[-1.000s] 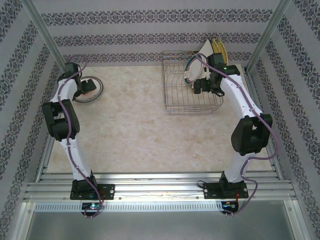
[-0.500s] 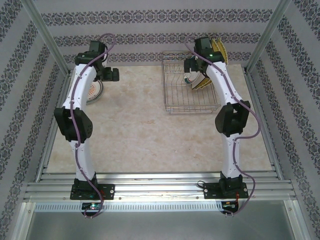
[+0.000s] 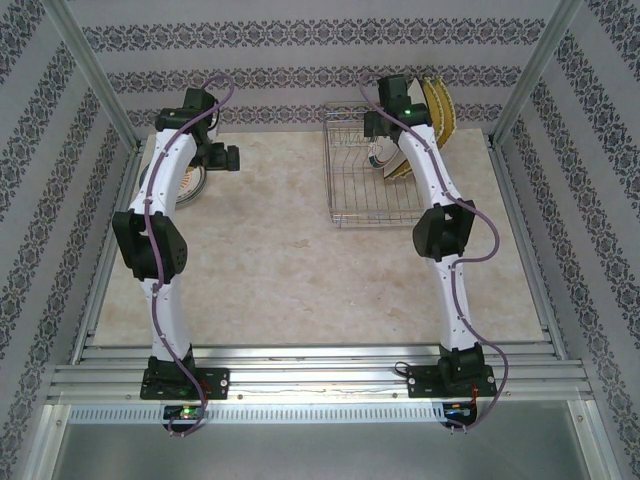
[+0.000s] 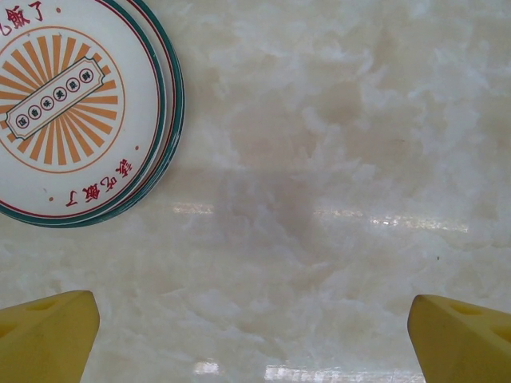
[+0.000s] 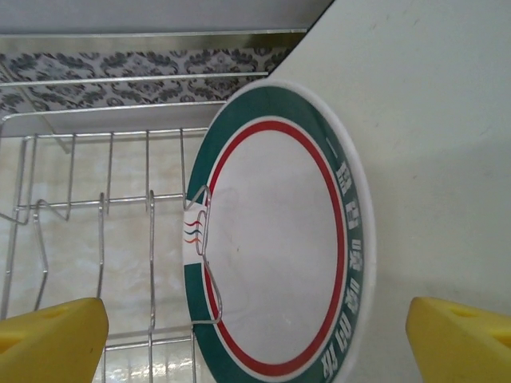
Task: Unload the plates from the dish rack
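Stacked round plates (image 4: 76,112) lay unloaded on the desk (image 4: 335,159) below the released left pincer (image 4: 255,339). In the rack (image 3: 360,195) stood the green-banded plate (image 5: 279,239) and a white square plate (image 5: 431,120). The right pincer (image 5: 255,339) faced them, released.

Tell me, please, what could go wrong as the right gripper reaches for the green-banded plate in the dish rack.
The green-banded plate stands behind a wire prong of the dish rack; lifted askew by the open right gripper, it may snag. The white square plate leans directly behind it, so a finger could catch that too.
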Available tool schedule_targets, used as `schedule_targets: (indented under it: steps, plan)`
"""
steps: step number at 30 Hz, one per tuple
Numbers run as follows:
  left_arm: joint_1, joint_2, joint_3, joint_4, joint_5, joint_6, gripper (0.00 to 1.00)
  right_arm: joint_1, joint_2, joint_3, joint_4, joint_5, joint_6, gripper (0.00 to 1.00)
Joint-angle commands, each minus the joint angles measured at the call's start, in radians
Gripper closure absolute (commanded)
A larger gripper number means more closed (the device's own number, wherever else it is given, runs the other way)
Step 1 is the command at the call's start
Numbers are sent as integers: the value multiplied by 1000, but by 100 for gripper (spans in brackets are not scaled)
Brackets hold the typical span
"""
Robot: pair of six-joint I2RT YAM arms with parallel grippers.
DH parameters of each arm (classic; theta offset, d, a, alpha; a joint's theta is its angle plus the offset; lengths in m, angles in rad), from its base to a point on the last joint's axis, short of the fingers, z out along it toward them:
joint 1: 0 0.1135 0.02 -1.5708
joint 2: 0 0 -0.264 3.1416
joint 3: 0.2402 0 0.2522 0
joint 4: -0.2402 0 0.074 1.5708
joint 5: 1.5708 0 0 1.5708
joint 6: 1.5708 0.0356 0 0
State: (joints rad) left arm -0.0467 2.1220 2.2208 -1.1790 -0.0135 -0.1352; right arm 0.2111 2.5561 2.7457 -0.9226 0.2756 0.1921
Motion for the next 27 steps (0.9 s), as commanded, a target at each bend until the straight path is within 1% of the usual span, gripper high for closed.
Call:
schedule_targets:
  steps: [1, 5, 8, 12, 13, 17, 19, 21, 23, 26, 27]
  plan:
    - [-8, 14, -6, -16, -29, -6, 0, -12, 42, 51, 16, 23, 39, 6]
    - [-8, 28, 4, -14, -22, -3, 0, -15, 65, 67, 32, -16, 53, 10]
    - [-8, 32, 9, -15, -23, -3, 0, -17, 75, 71, 52, -56, 66, 17]
    - [-8, 30, 8, -14, -25, -3, 0, -16, 94, 78, 81, -75, 85, 35]
    - [-7, 29, 7, -12, -25, -3, 0, -17, 100, 78, 86, -74, 90, 37]
    - [-7, 28, 4, -10, -13, -10, 0, -15, 119, 77, 91, -60, 110, 51]
    - [-8, 26, -2, -13, -17, -13, 0, -10, 118, 68, 96, -50, 112, 60]
    - [-8, 17, -21, -4, -21, -14, 0, -5, 112, 62, 101, -48, 109, 66]
    - [-7, 14, -31, -2, -22, -14, 0, -2, 106, 61, 109, -48, 105, 77]
    - [-6, 13, -37, 1, -24, -12, 0, 1, 88, 59, 114, -58, 109, 90]
    - [-7, 13, -39, 0, -25, -12, 0, 2, 81, 58, 117, -58, 110, 99]
